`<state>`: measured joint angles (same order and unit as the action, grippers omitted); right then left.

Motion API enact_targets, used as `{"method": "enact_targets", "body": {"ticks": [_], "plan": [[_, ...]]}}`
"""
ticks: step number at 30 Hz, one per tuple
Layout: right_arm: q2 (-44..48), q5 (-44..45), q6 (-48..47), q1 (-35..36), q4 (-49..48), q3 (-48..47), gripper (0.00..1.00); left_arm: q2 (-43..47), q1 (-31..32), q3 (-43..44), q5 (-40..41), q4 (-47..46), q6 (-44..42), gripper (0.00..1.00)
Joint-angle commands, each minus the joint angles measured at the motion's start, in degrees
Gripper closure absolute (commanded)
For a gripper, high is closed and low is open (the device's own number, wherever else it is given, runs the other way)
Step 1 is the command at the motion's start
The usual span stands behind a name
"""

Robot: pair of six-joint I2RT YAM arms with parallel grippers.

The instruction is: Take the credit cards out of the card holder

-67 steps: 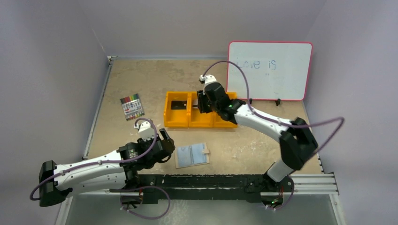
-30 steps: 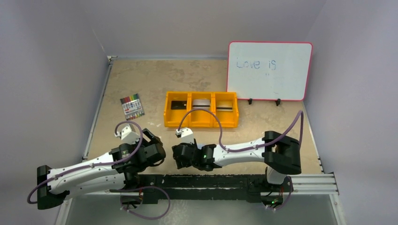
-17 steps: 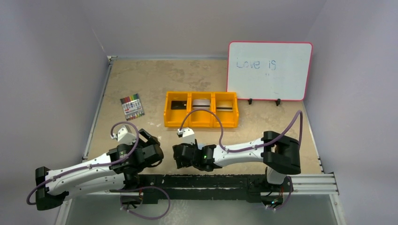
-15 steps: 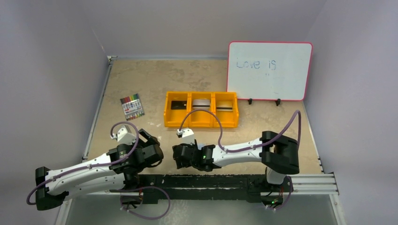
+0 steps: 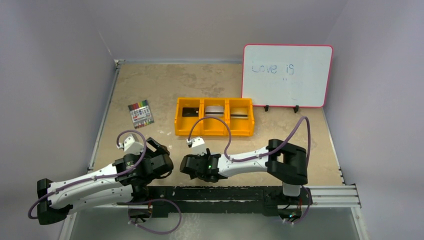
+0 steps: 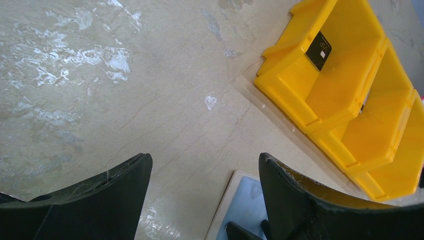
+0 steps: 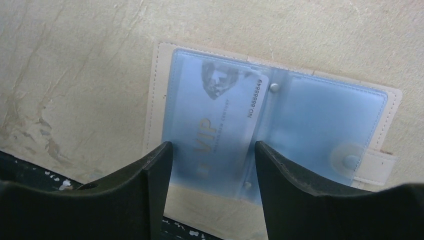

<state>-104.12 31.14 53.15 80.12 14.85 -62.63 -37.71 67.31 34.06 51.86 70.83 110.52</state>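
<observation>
The card holder (image 7: 320,120) lies open and flat on the table, with light blue panels, a beige rim and a pale tab strap (image 7: 377,167). A pale card marked VIP (image 7: 220,125) sits in its left pocket. My right gripper (image 7: 214,150) is open and hovers low over that card, a finger on each side; in the top view (image 5: 192,167) it hides the holder. My left gripper (image 6: 205,162) is open and empty, just left of the holder's corner (image 6: 245,197), and it shows in the top view (image 5: 162,159).
The orange three-compartment tray (image 5: 214,131) stands behind, with a black card (image 5: 190,112), a silver card (image 5: 215,110) and another card (image 5: 239,113) in it. A marker pack (image 5: 140,114) lies at the left. A whiteboard (image 5: 286,75) stands at the back right.
My right arm swung from the tray down to the card holder and has edged a little left and lower. My left gripper drew back slightly to the left.
</observation>
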Motion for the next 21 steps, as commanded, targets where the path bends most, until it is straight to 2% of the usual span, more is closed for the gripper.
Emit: {"method": "enact_targets", "body": {"ticks": [1, 11, 15, 19, 21], "plan": [[-1.9, 2.4, -0.3, -0.1, 2.5, -2.0, 0.36, -0.1, 0.2, 1.4, 2.3, -0.6, 0.7, 0.22], [-2.2, 1.6, -2.5, 0.0, 1.1, -1.6, 0.31, 0.9, 0.2, 0.9, 2.4, 0.1, 0.8, 0.23], [-4.3, 2.5, -1.0, 0.1, 3.6, -2.0, 0.36, 1.5, 0.2, 1.0, 2.4, 0.1, 0.8, 0.23], [-3.1, 3.2, -0.4, 0.1, 4.0, -1.6, 0.47, 1.6, 0.2, 1.0, 2.4, 0.3, 0.8, 0.23], [-2.4, 2.1, -0.1, 0.1, 3.8, -1.5, 0.49, 1.6, 0.2, 1.0, 2.4, 0.1, 0.5, 0.23]]}}
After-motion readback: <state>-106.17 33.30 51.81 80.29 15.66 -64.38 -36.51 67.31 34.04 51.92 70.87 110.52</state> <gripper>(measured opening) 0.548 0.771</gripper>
